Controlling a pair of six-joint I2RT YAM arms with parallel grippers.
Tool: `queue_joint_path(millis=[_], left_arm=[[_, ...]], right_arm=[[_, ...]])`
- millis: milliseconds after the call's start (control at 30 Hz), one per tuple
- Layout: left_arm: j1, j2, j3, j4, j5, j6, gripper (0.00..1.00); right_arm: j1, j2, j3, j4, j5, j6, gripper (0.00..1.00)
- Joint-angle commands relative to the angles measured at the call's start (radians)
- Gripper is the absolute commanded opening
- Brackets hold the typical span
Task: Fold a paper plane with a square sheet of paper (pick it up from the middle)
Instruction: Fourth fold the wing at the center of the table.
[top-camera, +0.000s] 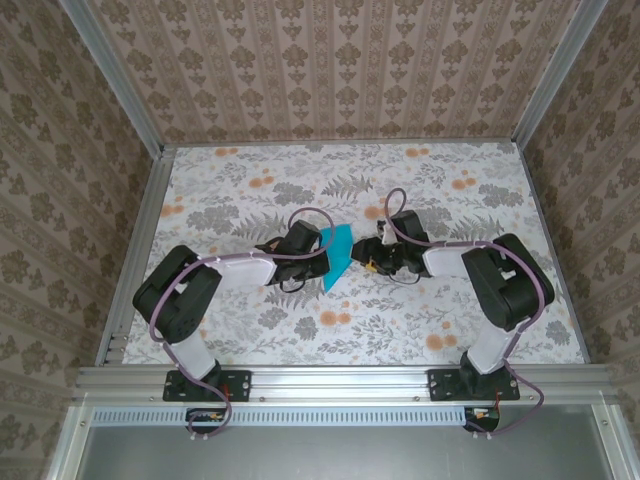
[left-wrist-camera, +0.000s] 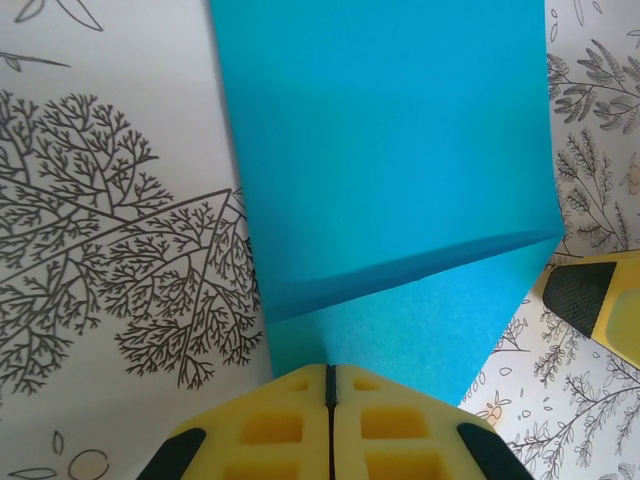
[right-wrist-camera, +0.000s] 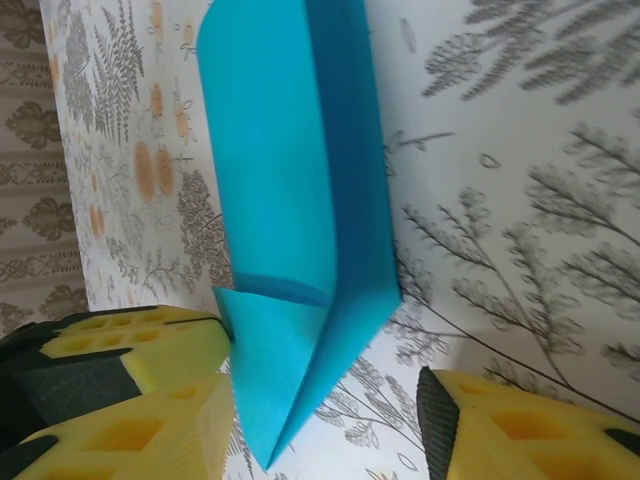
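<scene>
Teal status: pinching the part-folded square sheet of paper (top-camera: 337, 256) at mid table (top-camera: 450, 200) in left gripper (left-wrist-camera: 328, 392), jaws pressed together on its edge, with right gripper (top-camera: 372, 262) spread just beside, gripping nothing. Could slip from that thin pinch, or snag the loose flap on closing and skew the crease.

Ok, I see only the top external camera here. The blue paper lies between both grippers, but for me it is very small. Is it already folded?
Observer: Yes. The right wrist view shows the paper with a long crease along its length and a short one near its pointed end.
Operator: And the left gripper, is it open?
Observer: No. The left gripper has its pads pressed together at the paper's edge; whether paper is pinched, I cannot tell.
Operator: And the right one?
Observer: The right gripper is open, the pointed end between its fingers.
</scene>
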Motion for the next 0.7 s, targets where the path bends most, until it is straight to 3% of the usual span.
queue_joint_path(millis=[0, 467, 667], left_arm=[[0.011, 0.008, -0.001, -0.021, -0.020, -0.007, 0.06], [0.018, 0.013, -0.007, -0.014, -0.007, -0.006, 0.06], [0.023, 0.006, -0.008, -0.018, -0.003, -0.003, 0.06]], right_arm=[[0.019, 0.033, 0.047, -0.004, -0.034, -0.003, 0.50], [0.039, 0.095, 0.109, -0.025, -0.061, -0.005, 0.42], [0.041, 0.124, 0.128, -0.016, -0.083, 0.003, 0.28]])
